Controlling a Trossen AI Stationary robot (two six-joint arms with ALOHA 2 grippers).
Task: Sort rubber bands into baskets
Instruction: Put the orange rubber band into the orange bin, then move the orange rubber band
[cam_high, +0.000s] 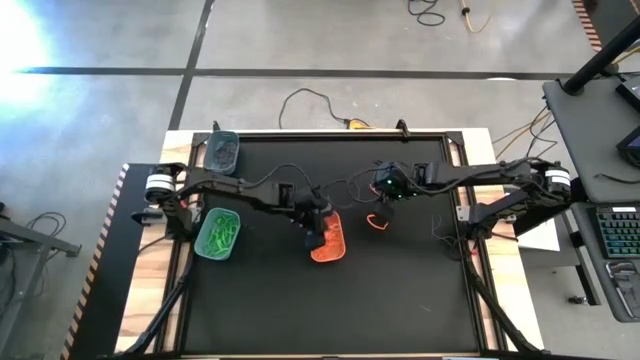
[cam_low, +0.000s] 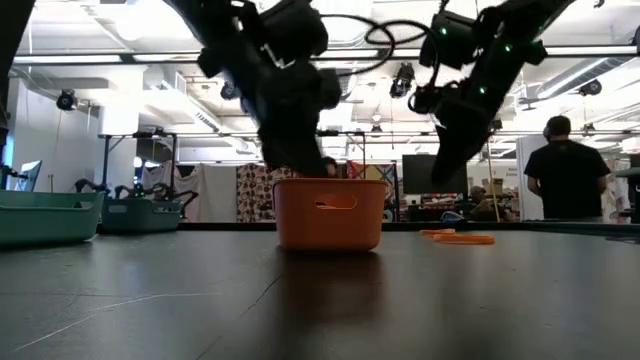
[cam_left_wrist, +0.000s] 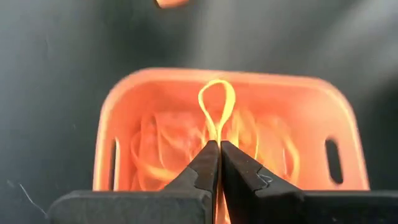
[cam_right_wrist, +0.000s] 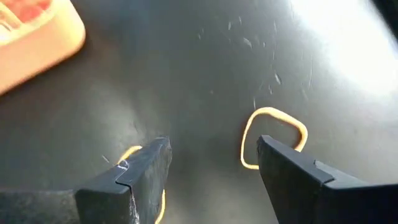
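High view: the black table (cam_high: 330, 300) stood on a grey concrete floor, with cables trailing behind it. My left gripper (cam_high: 318, 228) hung over the left side of the orange basket (cam_high: 332, 243) at the table's middle. The light green basket (cam_high: 218, 234), full of green bands, lay to the left, and the dark basket (cam_high: 222, 152) sat at the far left corner. My right gripper (cam_high: 384, 190) hovered just behind an orange rubber band (cam_high: 377, 222) lying on the mat.

Low view: a workshop with a person (cam_low: 568, 168) standing at right formed the background. The orange basket (cam_low: 329, 213) stood centre, my left arm coming down above it; loose orange bands (cam_low: 457, 236) lay flat to its right.

Left wrist view: my left fingers (cam_left_wrist: 205, 171) were pinched together on one orange band (cam_left_wrist: 217, 106), its loop standing up over the basket (cam_left_wrist: 124, 99) (which already held other orange bands).

Right wrist view: my right fingers (cam_right_wrist: 146, 168) stood wide apart and empty above the mat; one orange band (cam_right_wrist: 273, 137) lay between them near one fingertip, another was partly hidden by the other finger.
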